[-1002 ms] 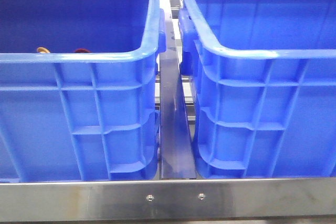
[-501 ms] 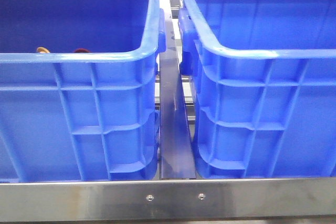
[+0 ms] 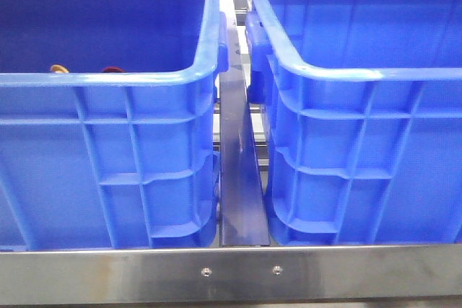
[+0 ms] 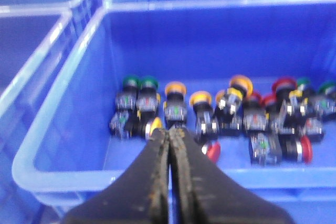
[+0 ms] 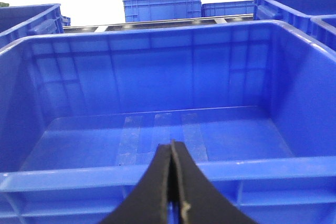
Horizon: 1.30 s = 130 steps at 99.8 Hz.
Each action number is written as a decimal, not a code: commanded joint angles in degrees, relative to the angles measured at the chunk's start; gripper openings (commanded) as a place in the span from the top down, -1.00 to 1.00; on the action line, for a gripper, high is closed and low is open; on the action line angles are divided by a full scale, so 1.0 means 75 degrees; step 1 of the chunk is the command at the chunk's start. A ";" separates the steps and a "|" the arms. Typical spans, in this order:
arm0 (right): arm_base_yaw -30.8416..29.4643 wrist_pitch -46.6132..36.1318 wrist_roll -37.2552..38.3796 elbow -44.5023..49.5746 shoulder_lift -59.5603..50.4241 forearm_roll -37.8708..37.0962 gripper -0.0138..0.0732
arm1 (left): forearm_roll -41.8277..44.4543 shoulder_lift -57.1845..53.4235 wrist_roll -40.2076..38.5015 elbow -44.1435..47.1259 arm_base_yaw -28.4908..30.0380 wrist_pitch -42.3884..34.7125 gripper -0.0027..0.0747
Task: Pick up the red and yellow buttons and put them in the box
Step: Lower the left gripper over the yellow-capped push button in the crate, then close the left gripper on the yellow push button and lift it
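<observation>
Left pincer [image 4: 169, 135] clenched, empty, poised over the near wall of the left crate [image 4: 63, 171]. Buttons [image 4: 220, 114] lie heaped on its floor, yellow [image 4: 175, 88] and red [image 4: 212, 151] ones among green. Right pincer [image 5: 171, 148] clenched, empty, facing the right crate [image 5: 157, 177], which holds nothing. Step: reach not begun. Next: open the left pincer, drop onto one yellow cap. Front view unchanged from earlier frames.

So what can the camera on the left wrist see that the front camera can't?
Only the left wrist view shows the whole pile of buttons on the crate floor, with green, yellow and red caps, plus the shut left gripper above the near rim. Only the front view shows the second blue crate on the right, the metal rail between the crates, and no gripper. Both show the left blue crate holding yellow and red buttons.
</observation>
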 commanded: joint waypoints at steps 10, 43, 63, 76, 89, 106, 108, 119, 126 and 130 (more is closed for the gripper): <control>-0.0042 -0.0627 -0.0039 0.0040 -0.0168 0.0010 0.92 | -0.0094 0.1271 -0.0087 -0.0908 -0.0061 -0.0138 0.98; -0.0042 -0.0627 -0.0039 0.0040 -0.0168 0.0010 0.92 | -0.0237 0.4370 -0.0039 -0.2336 -0.0061 -0.0106 0.62; -0.0042 -0.0627 -0.0039 0.0040 -0.0168 0.0010 0.92 | -0.0404 0.5734 -0.0039 -0.3201 -0.0061 0.0097 -0.39; -0.0042 -0.0627 -0.0039 0.0040 -0.0168 0.0010 0.92 | -0.1177 0.6623 0.0964 -0.3861 -0.0061 0.0295 -0.48; -0.0042 -0.0627 -0.0039 0.0040 -0.0168 0.0010 0.92 | -0.2436 0.7398 0.1956 -0.4552 -0.0061 0.0535 -0.48; -0.0042 -0.0627 -0.0039 0.0040 -0.0168 0.0010 0.92 | -0.2588 0.8484 0.2376 -0.5438 -0.0061 0.1189 -0.48; -0.0042 -0.0627 -0.0039 0.0040 -0.0168 0.0010 0.92 | -0.2614 0.8577 0.2391 -0.5567 -0.0061 0.1341 -0.48; -0.0042 -0.0627 -0.0039 0.0040 -0.0168 0.0010 0.92 | -0.2709 0.9301 0.2391 -0.6244 -0.0073 0.2028 -0.48; -0.0042 -0.0627 -0.0039 0.0040 -0.0168 0.0010 0.92 | -0.2663 0.9713 0.2485 -0.6606 -0.0147 0.2286 -0.48; -0.0042 -0.0627 -0.0039 0.0040 -0.0168 0.0010 0.92 | -0.2652 0.9959 0.2571 -0.6810 -0.0160 0.2409 -0.48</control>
